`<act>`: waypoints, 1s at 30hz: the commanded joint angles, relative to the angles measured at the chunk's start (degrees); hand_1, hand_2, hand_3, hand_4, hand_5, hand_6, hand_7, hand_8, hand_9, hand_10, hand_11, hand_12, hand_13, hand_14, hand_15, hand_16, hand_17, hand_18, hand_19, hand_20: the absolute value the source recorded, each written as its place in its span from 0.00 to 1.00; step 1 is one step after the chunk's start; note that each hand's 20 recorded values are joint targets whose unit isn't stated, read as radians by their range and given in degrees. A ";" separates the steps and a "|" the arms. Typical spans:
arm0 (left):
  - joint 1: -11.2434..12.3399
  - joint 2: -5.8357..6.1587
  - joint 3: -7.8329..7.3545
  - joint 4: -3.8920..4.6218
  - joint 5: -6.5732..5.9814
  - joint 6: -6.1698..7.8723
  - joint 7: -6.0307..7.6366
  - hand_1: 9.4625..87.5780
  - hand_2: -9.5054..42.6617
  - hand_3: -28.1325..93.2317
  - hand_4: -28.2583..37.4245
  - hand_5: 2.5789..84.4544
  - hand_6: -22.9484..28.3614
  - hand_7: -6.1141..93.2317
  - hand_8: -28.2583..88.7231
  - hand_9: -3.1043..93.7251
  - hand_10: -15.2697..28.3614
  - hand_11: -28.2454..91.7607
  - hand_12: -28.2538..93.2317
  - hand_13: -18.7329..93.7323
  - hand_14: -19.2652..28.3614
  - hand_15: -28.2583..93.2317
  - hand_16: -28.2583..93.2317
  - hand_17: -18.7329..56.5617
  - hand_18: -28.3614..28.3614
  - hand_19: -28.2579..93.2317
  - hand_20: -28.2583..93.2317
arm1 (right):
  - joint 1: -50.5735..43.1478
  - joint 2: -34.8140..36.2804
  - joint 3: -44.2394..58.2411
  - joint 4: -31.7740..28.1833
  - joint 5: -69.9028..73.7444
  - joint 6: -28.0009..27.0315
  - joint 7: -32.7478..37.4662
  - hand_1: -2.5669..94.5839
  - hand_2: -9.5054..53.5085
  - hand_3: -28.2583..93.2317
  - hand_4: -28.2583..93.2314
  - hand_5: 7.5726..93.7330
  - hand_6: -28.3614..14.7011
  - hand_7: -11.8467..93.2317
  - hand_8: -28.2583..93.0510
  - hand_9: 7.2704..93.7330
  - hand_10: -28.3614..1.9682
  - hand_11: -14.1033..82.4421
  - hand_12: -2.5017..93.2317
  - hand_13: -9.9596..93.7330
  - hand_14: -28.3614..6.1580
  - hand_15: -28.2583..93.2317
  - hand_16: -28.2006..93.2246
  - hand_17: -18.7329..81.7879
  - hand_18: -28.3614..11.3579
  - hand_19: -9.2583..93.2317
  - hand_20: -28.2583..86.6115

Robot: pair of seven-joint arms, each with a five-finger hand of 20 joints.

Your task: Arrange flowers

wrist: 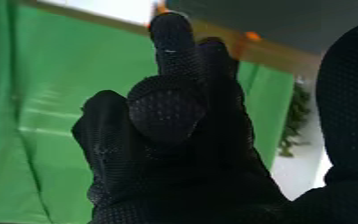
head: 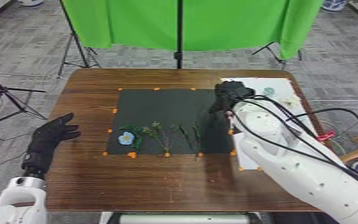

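"Where is the right hand (head: 233, 94)?"

"Around the far right corner of the black mat (head: 149, 105), by the edge of the white sheet (head: 249, 161)."

"Holding anything?"

"Nothing I can make out. In the right wrist view the thumb (wrist: 349, 107) stands well apart from the fingers, which are loose, some straighter, one bent over. A leafy green sprig (wrist: 297, 117) shows in the gap, farther off against white."

"What lies nearest it?"

"On the sheet, just to its right, a pale bluish flower (head: 269, 91), then a whitish one (head: 289, 100) a little nearer the robot."

"And on the mat?"

"Nearer the robot and to the hand's left, a row: thin green stems (head: 190, 135), then a sprigged stem (head: 162, 136), then, farthest left, the blue flower (head: 127, 138) with green leaves beside it. All well apart from the hand."

"The left hand (head: 49, 134)?"

"Off by the left edge of the brown table (head: 140, 185), well to the left of the blue flower. It's open and relaxed, fingers apart, holding nothing."
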 commanded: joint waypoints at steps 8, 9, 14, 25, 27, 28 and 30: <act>0.69 -0.52 -0.14 -0.16 0.28 -1.07 -0.85 0.19 0.41 0.75 0.00 0.47 0.55 0.19 0.19 0.51 0.68 0.43 0.33 0.54 0.82 0.46 0.21 0.35 0.73 0.32 0.37 | -4.55 1.25 1.13 5.02 -0.89 5.66 2.53 0.35 0.00 0.74 0.15 0.62 0.60 0.23 0.19 0.74 0.35 0.42 0.34 0.88 0.62 0.79 0.54 0.77 0.30 1.00 0.79; 0.69 -0.57 -0.17 -0.15 0.30 -1.11 -0.84 0.19 0.41 0.75 0.00 0.47 0.55 0.19 0.19 0.51 0.68 0.43 0.33 0.54 0.82 0.46 0.21 0.35 0.73 0.32 0.37 | -4.83 1.19 0.70 5.58 -0.62 8.67 2.39 0.39 0.00 0.74 0.14 0.63 0.60 0.24 0.19 0.77 0.40 0.43 0.34 0.89 0.64 0.79 0.54 0.78 0.32 1.00 0.79; 0.84 -0.78 -0.23 -0.23 0.27 -0.94 -0.71 0.19 0.41 0.75 0.00 0.47 0.55 0.19 0.19 0.51 0.69 0.43 0.33 0.54 0.82 0.46 0.21 0.35 0.73 0.32 0.37 | -5.87 0.68 0.10 6.80 2.51 17.78 0.98 0.55 0.00 0.72 0.12 0.72 0.60 0.26 0.29 0.87 0.53 0.39 0.42 0.94 0.73 0.77 0.54 0.82 0.36 1.00 0.78; 1.76 -0.18 -1.11 -0.78 0.08 -0.23 -0.64 0.19 0.41 0.75 0.00 0.47 0.55 0.19 0.19 0.51 0.69 0.43 0.33 0.54 0.82 0.46 0.21 0.35 0.73 0.32 0.37 | 10.41 -1.26 -3.80 4.55 4.05 30.02 -4.15 0.69 0.00 0.69 0.12 0.84 0.58 0.31 0.36 0.97 0.65 0.29 0.53 0.98 0.78 0.75 0.54 0.84 0.38 1.00 0.77; 1.74 0.05 -1.13 -0.87 0.15 -0.14 -0.79 0.19 0.42 0.75 0.00 0.47 0.55 0.19 0.19 0.51 0.69 0.43 0.33 0.54 0.82 0.46 0.21 0.35 0.73 0.32 0.37 | 14.29 -3.66 -5.50 4.71 4.33 30.64 -6.33 0.69 0.00 0.69 0.12 0.84 0.58 0.31 0.36 0.97 0.64 0.29 0.53 0.98 0.79 0.75 0.54 0.85 0.38 1.00 0.77; 1.63 0.15 -1.07 -0.86 0.11 -0.22 -0.69 0.19 0.41 0.75 0.00 0.47 0.55 0.19 0.19 0.51 0.69 0.43 0.33 0.54 0.82 0.46 0.21 0.35 0.73 0.32 0.37 | 15.87 -5.10 -6.29 4.82 4.49 30.34 -7.47 0.69 0.00 0.69 0.12 0.84 0.58 0.31 0.36 0.97 0.64 0.29 0.54 0.98 0.79 0.75 0.55 0.85 0.38 1.00 0.77; 1.66 0.13 -0.96 -0.99 0.05 0.11 -0.52 0.19 0.41 0.75 0.00 0.47 0.55 0.19 0.19 0.51 0.69 0.43 0.34 0.54 0.83 0.46 0.21 0.35 0.73 0.32 0.37 | 18.23 -9.04 -8.06 6.41 4.76 30.37 -9.96 0.69 0.00 0.69 0.12 0.84 0.59 0.32 0.36 0.97 0.65 0.29 0.54 0.98 0.79 0.75 0.55 0.85 0.38 1.00 0.77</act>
